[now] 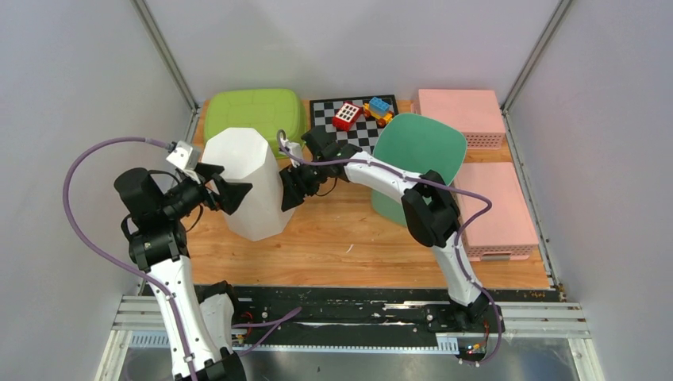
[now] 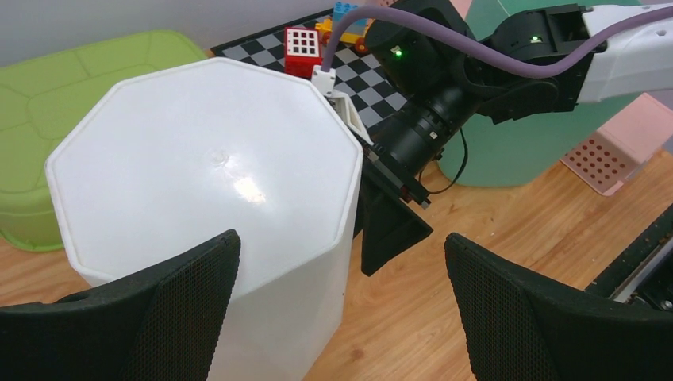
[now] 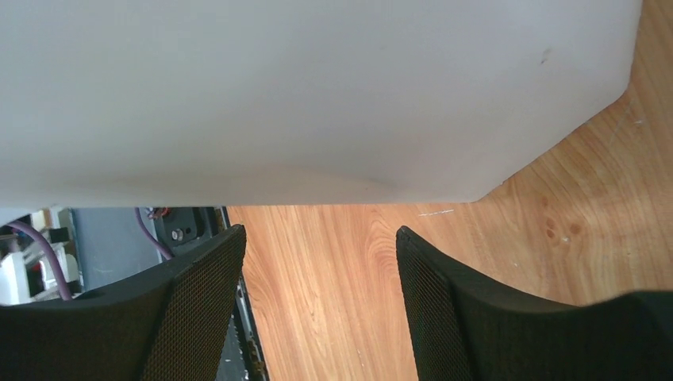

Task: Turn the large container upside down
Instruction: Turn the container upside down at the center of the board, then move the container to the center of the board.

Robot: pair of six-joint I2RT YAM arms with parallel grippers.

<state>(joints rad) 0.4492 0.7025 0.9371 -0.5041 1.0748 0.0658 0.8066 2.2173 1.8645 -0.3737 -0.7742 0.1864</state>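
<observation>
The large white container (image 1: 246, 182) stands on the wooden table with its closed octagonal base (image 2: 206, 175) facing up. My left gripper (image 1: 230, 190) is at its left side and open; in the left wrist view the jaws (image 2: 341, 238) straddle a top corner of the container, gripping nothing. On the container's right side my right gripper (image 1: 290, 190) is open too. In the right wrist view its jaws (image 3: 320, 230) hang just off the white wall (image 3: 317, 95), with bare wood between them. One right finger (image 2: 389, 230) shows next to the container.
A green tub (image 1: 254, 111) lies upside down behind the white container. A teal tub (image 1: 417, 155) sits to the right under the right arm. Two pink boxes (image 1: 460, 115) (image 1: 492, 210) line the right side. A checkered mat (image 1: 353, 131) with toy bricks (image 1: 347, 116) is at the back.
</observation>
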